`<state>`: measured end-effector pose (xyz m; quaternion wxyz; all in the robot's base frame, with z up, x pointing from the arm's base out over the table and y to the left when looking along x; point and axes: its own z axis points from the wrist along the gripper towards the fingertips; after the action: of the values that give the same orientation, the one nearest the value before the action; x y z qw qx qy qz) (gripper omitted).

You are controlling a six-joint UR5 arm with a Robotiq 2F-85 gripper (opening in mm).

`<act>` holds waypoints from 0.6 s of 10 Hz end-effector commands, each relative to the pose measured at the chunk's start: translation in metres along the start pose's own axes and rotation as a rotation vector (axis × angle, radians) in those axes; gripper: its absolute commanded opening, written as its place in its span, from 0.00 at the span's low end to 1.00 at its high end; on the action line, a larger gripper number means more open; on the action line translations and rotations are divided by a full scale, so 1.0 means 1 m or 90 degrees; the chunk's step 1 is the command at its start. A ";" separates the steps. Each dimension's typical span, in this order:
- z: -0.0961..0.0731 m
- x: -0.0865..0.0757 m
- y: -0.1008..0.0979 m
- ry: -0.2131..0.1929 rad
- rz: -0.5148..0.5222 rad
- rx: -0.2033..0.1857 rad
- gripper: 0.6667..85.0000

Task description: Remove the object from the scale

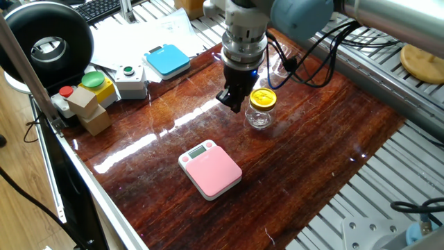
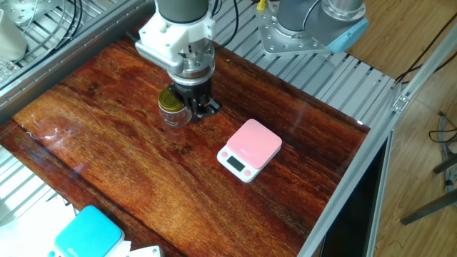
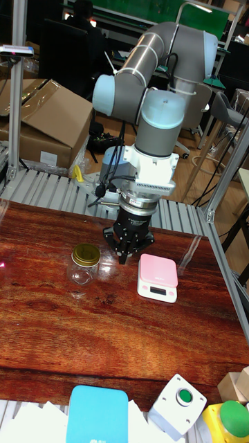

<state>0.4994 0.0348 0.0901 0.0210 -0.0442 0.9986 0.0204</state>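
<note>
Two scales are seen on the dark wooden table [image 2: 107, 171]. Going by the tall fixed view, nearest to the camera a blue scale [image 3: 98, 412] is placed at the table's edge, beside a white box with a green button [image 3: 177, 404]. Farther back, the pink scale [image 3: 158, 275] is set flat on the wood with nothing on its platform. The glass jar [image 3: 84, 264] with the gold lid is stood upright on the table, well apart from the pink scale. Between jar and pink scale, the gripper [image 3: 127, 253] is held pointing downward, above the wood and just beside the jar. Nothing is gripped by it; its fingers are seen close together, but whether they are fully closed cannot be told. In one fixed view the jar [image 1: 261, 107] is found just beside the gripper [image 1: 233, 103], with the pink scale [image 1: 210, 169] nearer the camera. Behind everything, cardboard boxes [image 3: 41, 118] are stacked on the floor.
</note>
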 end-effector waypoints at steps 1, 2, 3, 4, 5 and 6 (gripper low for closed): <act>0.000 -0.016 0.012 -0.037 -0.021 -0.030 0.00; -0.001 -0.018 0.021 -0.044 -0.026 -0.051 0.00; 0.000 -0.013 0.015 -0.029 -0.021 -0.037 0.00; 0.000 -0.003 0.013 -0.005 -0.012 -0.033 0.00; -0.032 0.011 0.015 0.018 -0.007 -0.032 0.00; -0.059 0.019 0.015 0.032 -0.004 -0.026 0.00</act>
<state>0.4960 0.0447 0.1071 0.0190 -0.0550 0.9976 0.0378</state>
